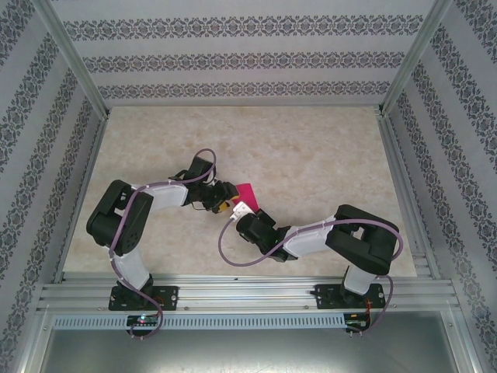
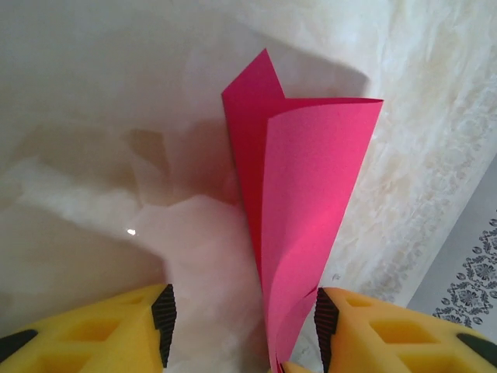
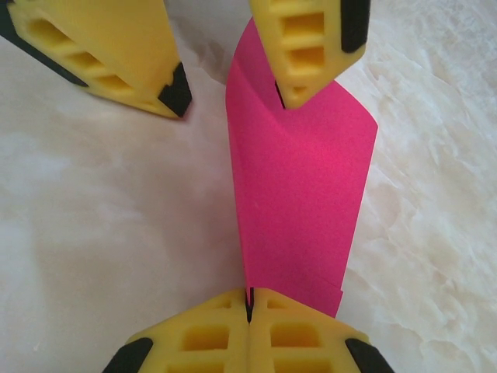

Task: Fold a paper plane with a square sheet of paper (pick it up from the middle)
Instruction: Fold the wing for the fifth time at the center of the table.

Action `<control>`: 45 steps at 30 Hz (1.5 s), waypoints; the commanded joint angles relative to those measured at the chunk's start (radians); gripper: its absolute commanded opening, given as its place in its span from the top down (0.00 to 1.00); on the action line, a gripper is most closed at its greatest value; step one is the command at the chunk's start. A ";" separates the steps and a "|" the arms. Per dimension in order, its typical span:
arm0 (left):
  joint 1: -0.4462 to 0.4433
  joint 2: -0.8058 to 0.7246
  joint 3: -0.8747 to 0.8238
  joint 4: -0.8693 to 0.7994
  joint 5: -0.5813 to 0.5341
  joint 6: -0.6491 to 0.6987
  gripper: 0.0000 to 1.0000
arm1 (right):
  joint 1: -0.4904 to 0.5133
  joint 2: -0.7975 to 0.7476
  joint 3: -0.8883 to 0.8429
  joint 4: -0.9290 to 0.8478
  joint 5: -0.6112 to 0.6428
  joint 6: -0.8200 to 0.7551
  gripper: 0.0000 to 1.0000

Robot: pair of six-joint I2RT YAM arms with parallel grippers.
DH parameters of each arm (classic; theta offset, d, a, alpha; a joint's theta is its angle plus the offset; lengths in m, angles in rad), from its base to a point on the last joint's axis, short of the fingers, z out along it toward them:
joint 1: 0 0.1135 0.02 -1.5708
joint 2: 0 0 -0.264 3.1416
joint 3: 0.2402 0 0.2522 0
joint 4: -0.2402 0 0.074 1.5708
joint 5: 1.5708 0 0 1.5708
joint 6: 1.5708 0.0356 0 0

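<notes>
Pinched together at the near edge of the square sheet of paper [image 3: 299,194], the right gripper [image 3: 248,301] is clenched on it, the yellow fingers [image 3: 307,334] meeting with only the magenta layers between them. From that pinch the sheet runs away over the pale table [image 3: 116,217], doubled over in a soft curl rather than a pressed fold; the left wrist view shows the upper layer bowing off the lower one, a corner of which peeks out beyond it.

At the sheet's far end the left gripper [image 3: 233,93] is released, jaws standing apart either side of it. One finger sits just beside the sheet's edge; whether it touches cannot be told.

The risks, as I judge them:
- One pinch alone holds the sheet, so a tug or twist from the right gripper could slide the layers and skew the edges.
- With no crease set, the curl may spring open.
- If the left gripper shuts off-centre, it would press in a crooked line, and the plane's later folds would inherit it.
</notes>
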 commanded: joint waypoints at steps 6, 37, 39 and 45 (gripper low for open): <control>-0.002 0.009 0.040 0.031 0.039 -0.015 0.54 | -0.007 0.007 0.001 0.027 -0.004 0.029 1.00; -0.002 0.008 0.090 -0.088 0.024 0.033 1.00 | -0.006 -0.113 -0.094 0.029 -0.055 0.005 0.72; -0.002 0.004 0.091 -0.089 0.025 0.033 1.00 | -0.004 -0.117 -0.108 0.031 -0.065 -0.006 0.71; -0.002 0.006 0.091 -0.090 0.030 0.033 1.00 | 0.002 -0.062 -0.067 0.042 -0.023 -0.065 0.68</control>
